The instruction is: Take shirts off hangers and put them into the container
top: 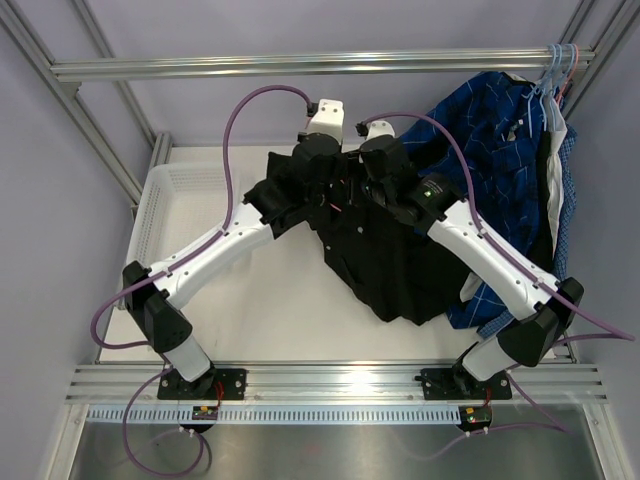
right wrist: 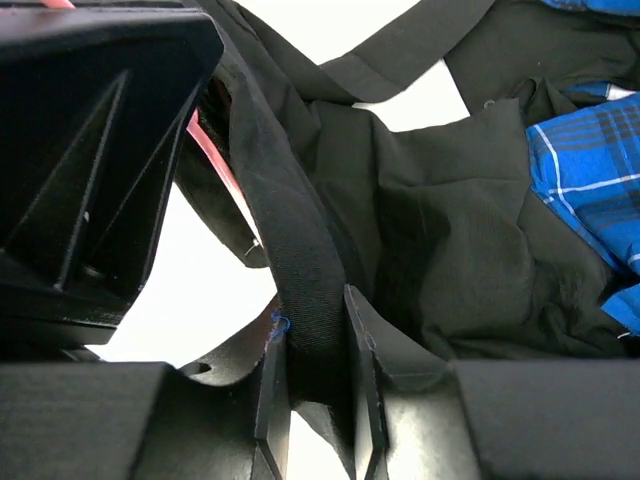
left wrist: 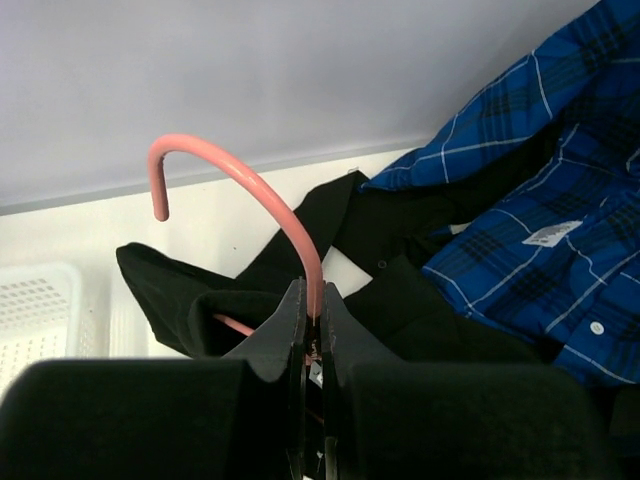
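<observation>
Above the middle of the bench (top: pixel 280 320), the left tool (left wrist: pixel 312 300) is clamped tight on the neck of a pink hanger (left wrist: pixel 265 195), its hook upright; the right tool (right wrist: pixel 315 320) stands narrow, pinching a band of the black shirt (right wrist: pixel 450 250) between its fingers; both arms reach forward and inward, wrists close together; the container (top: pixel 165 195) sits at the bench's far left; a blue plaid shirt (top: pixel 500 130) hangs at the far right.

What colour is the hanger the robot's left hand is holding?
Pink. The hanger shows best in the left wrist view.
</observation>
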{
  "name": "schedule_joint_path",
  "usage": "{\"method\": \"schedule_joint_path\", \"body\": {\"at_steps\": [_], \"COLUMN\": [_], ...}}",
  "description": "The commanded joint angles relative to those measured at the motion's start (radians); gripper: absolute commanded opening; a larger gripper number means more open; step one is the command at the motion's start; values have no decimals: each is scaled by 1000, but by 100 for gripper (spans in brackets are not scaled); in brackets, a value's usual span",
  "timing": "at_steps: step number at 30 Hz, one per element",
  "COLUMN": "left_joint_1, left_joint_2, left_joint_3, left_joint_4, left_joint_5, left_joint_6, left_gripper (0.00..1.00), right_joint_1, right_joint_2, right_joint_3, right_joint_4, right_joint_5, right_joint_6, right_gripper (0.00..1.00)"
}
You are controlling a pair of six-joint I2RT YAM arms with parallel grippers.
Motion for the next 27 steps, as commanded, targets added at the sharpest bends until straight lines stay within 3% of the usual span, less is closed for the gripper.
{"method": "schedule_joint_path", "body": {"at_steps": [1,4,8,11,20,25,27], "left_joint_1": [59,59,57,50,45,47,50], "left_joint_2": [-82,-78,-74,-59,-72,-82,-85], "left_joint_3": [14,18,29,57,41,37,40], "left_joint_4": [-3,-7,-10,-43,-49,-58,-69], "left_joint_5": [-104,-92,-112,-123,-149,-159,-165], "left_joint_6": [-9,-40,-66,-92,-61,-37,-30], "left_gripper": [0,0,0,0,0,0,0], "right_joint_1": [-37,-37,-37,-35,-35,-38,-52], "right_joint_2": [-70,-68,-60,-37,-68,-97,-111], "right_joint_3": [-7,10,36,87,-11,-37,-48], "right_joint_4": [-75,-93,-102,-142,-84,-93,-104], "right_joint_5": [139,113,110,99,142,174,182], "right_joint_6": [-7,-24,-62,-73,-58,-78,-87], "right_gripper": [36,48,57,57,32,6,3]}}
